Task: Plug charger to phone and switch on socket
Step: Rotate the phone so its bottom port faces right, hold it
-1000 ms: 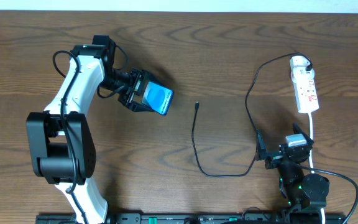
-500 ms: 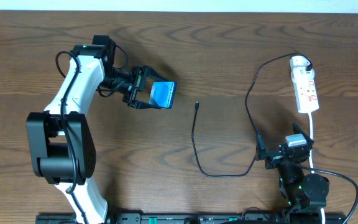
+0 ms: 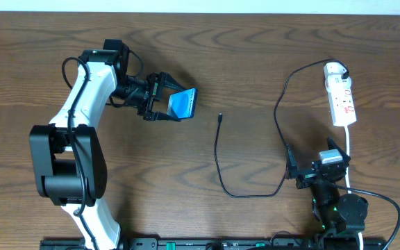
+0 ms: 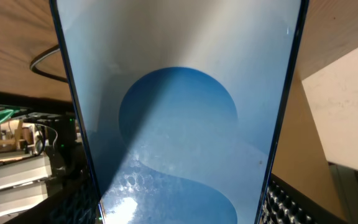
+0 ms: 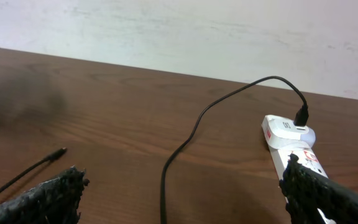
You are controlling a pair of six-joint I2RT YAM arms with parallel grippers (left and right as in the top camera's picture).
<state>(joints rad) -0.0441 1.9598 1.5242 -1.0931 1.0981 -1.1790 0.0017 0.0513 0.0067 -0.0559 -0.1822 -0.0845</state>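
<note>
The bench (image 3: 255,42) carries everything, with the two halves of the job set well apart. On my left side the left arm (image 3: 82,104) reaches out over the wood. Its end effector (image 3: 171,98) is spread fairly wide and clamped across the phone (image 3: 184,103), one finger on each long edge. The phone is tipped up steeply, blue screen toward the wrist camera, where it fills the view. I can't tell whether its lower edge touches the bench, and I can't see its charging port.

Over on the right the socket (image 3: 342,101) lies flat near the far edge, with the charger (image 3: 217,163) already seated by its white plug head (image 3: 334,69) at the far end. The black cable loops down past the right end effector (image 5: 182,171), which sits near the front edge with its fingers spread fully apart, holding nothing. The cable then runs back up to the connector tip (image 3: 220,117), lying loose on the wood near the phone.

I read this as the presenting step: phone in hand, plug not yet made, switch not yet pressed. Next I'd bring the right arm across to pinch the tip, then turn the phone so port and tip line up squarely.
</note>
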